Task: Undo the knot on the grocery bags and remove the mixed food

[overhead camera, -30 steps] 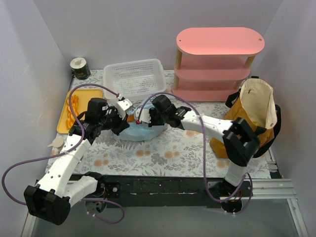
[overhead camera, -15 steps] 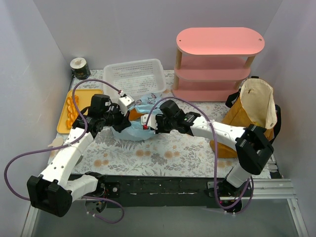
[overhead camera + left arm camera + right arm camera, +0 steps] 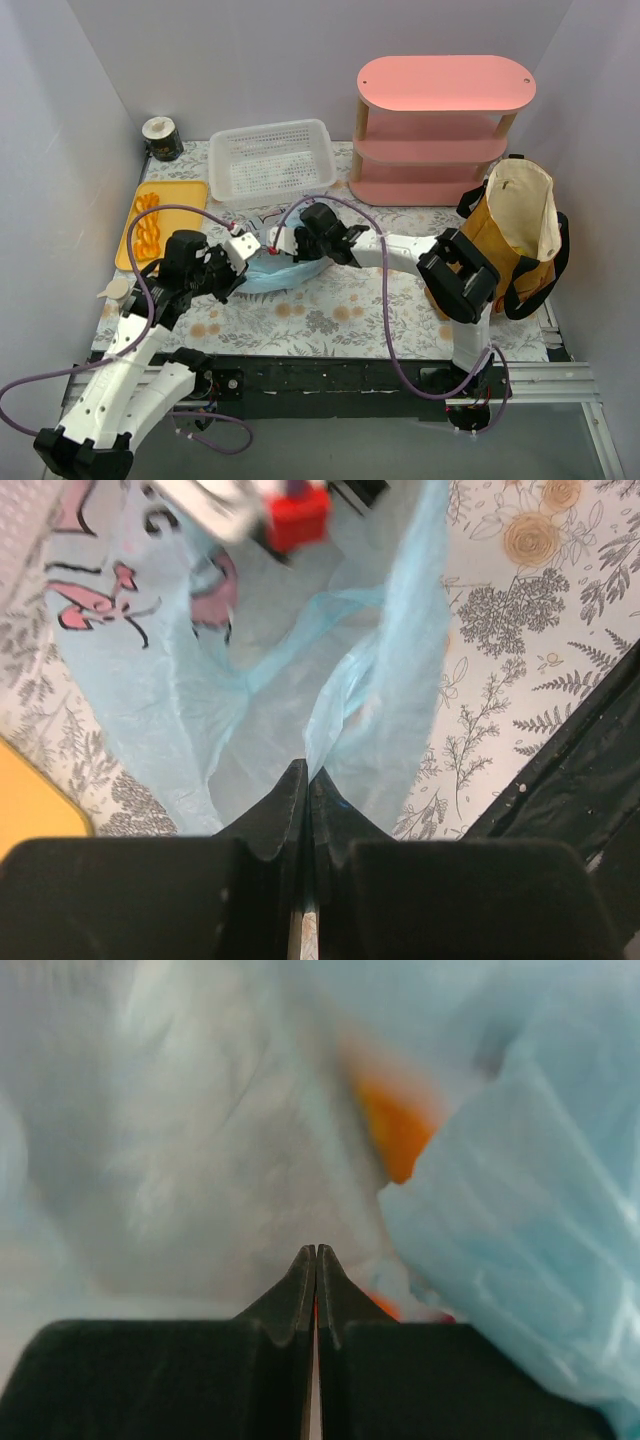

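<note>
The pale blue bag [image 3: 277, 274] lies centre-left on the floral tabletop [image 3: 350, 300]. The left gripper [image 3: 306, 770] has its jaws clamped on a fold of the bag. The right gripper [image 3: 316, 1250] has its jaws pressed together amid the film. The bag's pink-and-black print is unreadable.

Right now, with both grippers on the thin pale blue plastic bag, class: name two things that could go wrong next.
1. The left gripper is shut on a strip of the thin pale blue plastic bag, and the right gripper seems shut on it too; pulling apart could tear the film.
2. An orange food item shows through the plastic; if the bag rips, it may spill onto the floral table.
</note>
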Robot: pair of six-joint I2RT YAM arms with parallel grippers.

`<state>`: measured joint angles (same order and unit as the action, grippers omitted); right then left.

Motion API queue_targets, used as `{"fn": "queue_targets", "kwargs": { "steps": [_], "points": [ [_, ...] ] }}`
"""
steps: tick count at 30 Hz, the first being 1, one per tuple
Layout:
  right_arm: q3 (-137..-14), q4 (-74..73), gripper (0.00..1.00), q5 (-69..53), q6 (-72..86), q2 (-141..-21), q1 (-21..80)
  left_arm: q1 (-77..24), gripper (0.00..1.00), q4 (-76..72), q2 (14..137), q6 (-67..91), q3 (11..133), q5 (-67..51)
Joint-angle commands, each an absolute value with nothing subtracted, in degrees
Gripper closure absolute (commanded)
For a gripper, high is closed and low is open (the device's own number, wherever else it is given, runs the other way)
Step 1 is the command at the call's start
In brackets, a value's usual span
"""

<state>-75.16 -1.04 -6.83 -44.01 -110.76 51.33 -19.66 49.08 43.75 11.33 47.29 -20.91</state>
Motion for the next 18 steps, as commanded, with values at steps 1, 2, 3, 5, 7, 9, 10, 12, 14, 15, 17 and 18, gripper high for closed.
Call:
{"fn": "queue_targets", "kwargs": {
  "steps": [1,2,3,5,7,9,10,12,14,15,17,18],
  "points": [
    [-62.3,-0.5,0.98,-4.1,-48.9,-102.6,51.0,-23.2,1.0,48.1,41.0,11.9,47.1,-16.4],
    [-55.0,-1.7,0.98,-4.7,-48.9,-99.9,51.0,-23.6,1.0,48.2,41.0,11.8,47.3,-16.5],
    [-52.1,-2.5,0.98,-6.1,-48.4,-97.1,51.1,-23.9,1.0,48.3,40.7,11.4,47.0,-17.2],
    [-46.1,-5.3,0.98,-8.0,-46.1,-89.2,51.2,-24.7,1.0,48.6,40.2,11.1,46.1,-17.9],
    [-44.4,-7.2,0.98,-8.9,-44.8,-84.8,51.9,-24.9,1.0,48.7,39.2,11.1,44.0,-20.1],
    [-46.0,-6.9,0.98,-9.1,-44.6,-84.2,52.0,-24.9,1.0,48.2,38.9,11.2,43.3,-22.1],
    [-47.2,-6.6,0.98,-9.1,-44.6,-85.3,52.0,-24.9,1.0,46.7,39.5,11.6,43.6,-22.9],
    [-52.0,-5.0,0.98,-9.1,-44.4,-87.3,52.0,-24.9,1.0,44.7,40.6,12.4,44.5,-22.9],
    [-56.1,-4.7,0.96,-9.9,-45.0,-91.1,52.0,-24.9,1.0,41.7,42.8,13.6,46.2,-22.0],
    [-60.2,-4.7,0.93,-10.2,-45.2,-94.1,52.0,-24.9,1.0,40.2,43.4,13.9,46.8,-21.9],
    [-63.6,-4.7,0.87,-10.2,-45.5,-96.9,52.0,-24.9,1.0,39.4,44.6,13.6,47.8,-22.1],
    [-66.4,-4.5,0.78,-9.2,-46.1,-99.5,52.0,-24.9,1.0,39.1,44.8,13.6,48.2,-22.1]
  ]
}}
